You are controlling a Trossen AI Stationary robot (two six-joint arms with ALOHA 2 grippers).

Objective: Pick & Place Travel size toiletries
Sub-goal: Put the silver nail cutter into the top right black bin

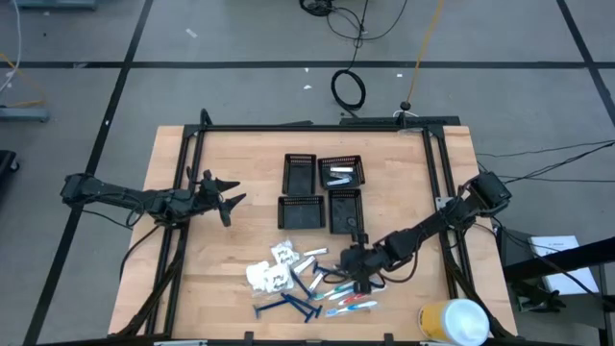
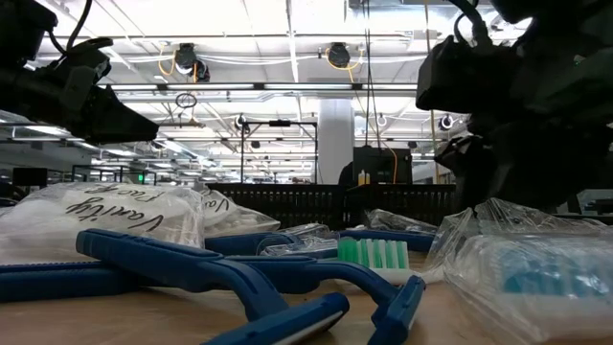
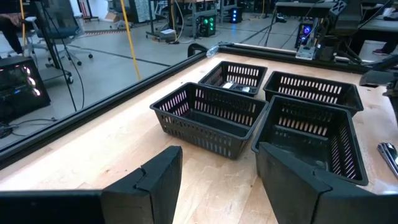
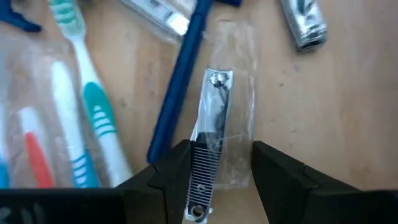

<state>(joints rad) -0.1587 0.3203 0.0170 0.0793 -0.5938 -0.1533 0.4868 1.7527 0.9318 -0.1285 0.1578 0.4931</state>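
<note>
The toiletries lie in a heap (image 1: 303,282) near the table's near edge: blue razors (image 2: 239,278), toothbrushes (image 4: 93,118), white packets (image 1: 274,274), and a silvery nail clipper in a clear wrapper (image 4: 210,134). My right gripper (image 1: 362,280) is down at the heap's right side and open. Its fingers (image 4: 166,180) stand on either side of the clipper's near end. My left gripper (image 1: 231,203) hovers open over the table's left part, facing the four black mesh trays (image 3: 211,115). My right gripper comes from above with one finger on each side of the wrapped nail clipper's ridged end (image 4: 200,177). The clipper lies flat on the table, lengthwise between the fingers. One finger sits right at the clipper's edge, but whether it touches I cannot tell.
Four black mesh trays (image 1: 320,190) stand in a block at the table's middle; the far right one holds small silvery pieces (image 1: 338,176). A large yellow-and-white cylinder (image 1: 452,322) lies at the near right corner. Another silvery piece (image 4: 303,25) lies beyond the clipper.
</note>
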